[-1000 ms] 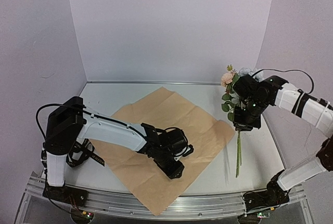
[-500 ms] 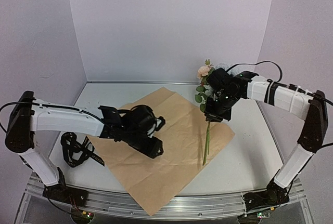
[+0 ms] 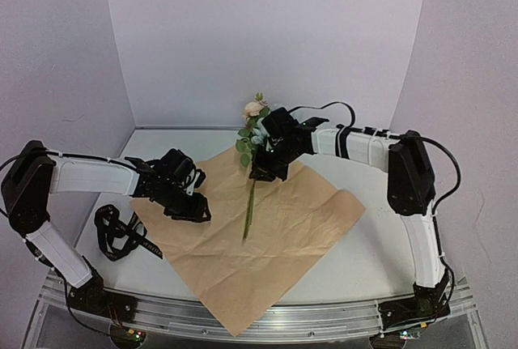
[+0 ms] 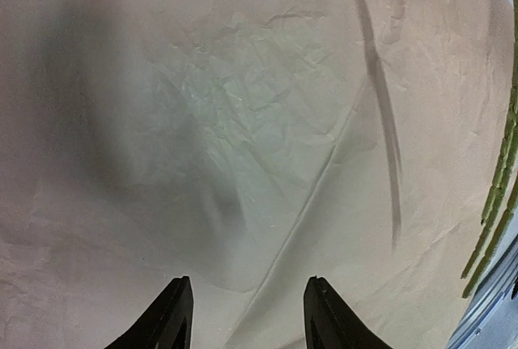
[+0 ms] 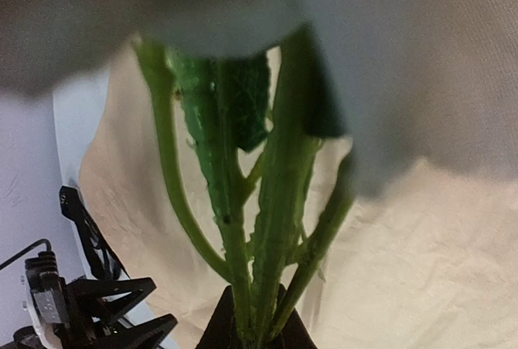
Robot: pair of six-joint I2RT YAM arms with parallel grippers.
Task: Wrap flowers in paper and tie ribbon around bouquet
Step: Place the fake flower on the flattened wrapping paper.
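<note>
The paper (image 3: pixel 283 219) lies flat on the table, tan face up and creased, and it fills the left wrist view (image 4: pixel 243 122). My right gripper (image 3: pixel 265 169) is shut on the flowers' stems (image 5: pixel 279 203) and holds them above the paper's far middle. The cream bloom (image 3: pixel 254 109) points up and the thin stems (image 3: pixel 248 215) hang down toward the sheet. My left gripper (image 3: pixel 194 207) hovers over the paper's left part, open (image 4: pixel 248 280), with nothing between its fingers. The black ribbon (image 3: pixel 121 234) lies bunched on the table left of the paper.
White walls close the table at the back and both sides. A metal rail (image 3: pixel 324 325) runs along the near edge, and the paper's front corner (image 3: pixel 239 329) reaches it. The left arm's links (image 3: pixel 89 177) stretch low across the left side.
The right arm swung left, carrying the flowers from the table's right side to above the paper's middle. The left gripper drew back from the paper's front centre to its left part.
</note>
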